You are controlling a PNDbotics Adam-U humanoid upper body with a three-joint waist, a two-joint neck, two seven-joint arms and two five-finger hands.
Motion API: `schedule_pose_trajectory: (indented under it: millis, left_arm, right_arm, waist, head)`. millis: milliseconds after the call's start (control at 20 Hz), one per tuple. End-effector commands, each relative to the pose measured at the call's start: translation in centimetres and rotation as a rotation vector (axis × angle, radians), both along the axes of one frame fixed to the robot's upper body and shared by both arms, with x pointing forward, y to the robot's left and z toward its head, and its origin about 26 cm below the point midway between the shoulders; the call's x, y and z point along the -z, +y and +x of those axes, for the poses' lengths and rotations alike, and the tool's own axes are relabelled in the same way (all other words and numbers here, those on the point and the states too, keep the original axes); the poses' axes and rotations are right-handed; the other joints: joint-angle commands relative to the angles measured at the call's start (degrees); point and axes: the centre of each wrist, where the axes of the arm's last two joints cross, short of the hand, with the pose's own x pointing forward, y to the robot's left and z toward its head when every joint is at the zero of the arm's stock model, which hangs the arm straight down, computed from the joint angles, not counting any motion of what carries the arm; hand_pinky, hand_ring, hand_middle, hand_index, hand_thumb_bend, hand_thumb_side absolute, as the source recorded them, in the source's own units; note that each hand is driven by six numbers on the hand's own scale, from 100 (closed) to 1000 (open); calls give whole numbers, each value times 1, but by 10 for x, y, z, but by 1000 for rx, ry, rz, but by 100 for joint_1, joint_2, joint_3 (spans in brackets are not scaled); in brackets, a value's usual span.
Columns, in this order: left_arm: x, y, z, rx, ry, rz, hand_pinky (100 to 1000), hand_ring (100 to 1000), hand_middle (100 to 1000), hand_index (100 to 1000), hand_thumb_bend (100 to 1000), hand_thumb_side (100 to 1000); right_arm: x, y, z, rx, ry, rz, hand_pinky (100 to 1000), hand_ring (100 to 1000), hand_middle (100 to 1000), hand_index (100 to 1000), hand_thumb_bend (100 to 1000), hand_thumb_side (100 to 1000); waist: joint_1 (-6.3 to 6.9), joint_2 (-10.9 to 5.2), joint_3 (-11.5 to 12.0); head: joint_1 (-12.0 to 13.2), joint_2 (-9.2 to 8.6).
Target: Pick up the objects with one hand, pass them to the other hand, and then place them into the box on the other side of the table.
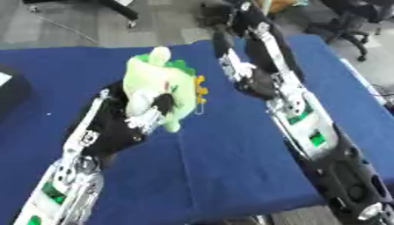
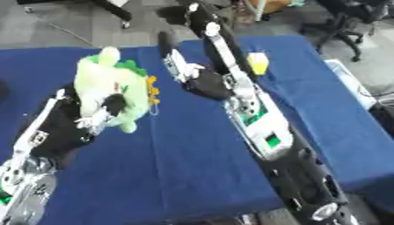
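- Firstly, the left hand (image 1: 131,118) had its fingers curled round the lower body of the green plush toy (image 1: 163,83), holding it upright above the blue table cloth (image 1: 231,167).
- Beside the toy, on its right, the right hand (image 1: 240,70) stood with fingers straight and relaxed, holding nothing, its palm turned toward the toy and just apart from it.
- The toy appeared soft and fuzzy, pale green with a darker green fringe and a small yellow-orange trim (image 1: 201,90) on the side facing the right hand.
- Judged light, squashy and not fragile; it would likely compress under the fingers rather than slip. The upper body, free above the left hand, seemed the sensible place for the receiving hand to close.
- Beyond the toy, further to its right, a small yellow object (image 2: 258,63) lay on the cloth, too indistinct to identify.
- No box could be made out with certainty in either view.
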Motion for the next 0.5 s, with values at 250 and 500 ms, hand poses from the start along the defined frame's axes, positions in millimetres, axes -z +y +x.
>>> schedule_pose_trajectory:
  millis: [250,500]
  left_arm:
    - [-90,108,36,-667,-471,430,598,314,178,322,244,100]
    - [-99,195,96,-1280,-477,885,574,310,174,317,269,100]
  right_arm:
    - [-14,3,-1,-26,-64,-33,810,773,843,927,100,613]
    - [-13,5,-1,-52,-53,-65,811,771,842,929,100,610]
  waist:
    - [71,47,-131]
    - [76,37,-264]
  head:
    - [1379,-645]
    - [1462,-715]
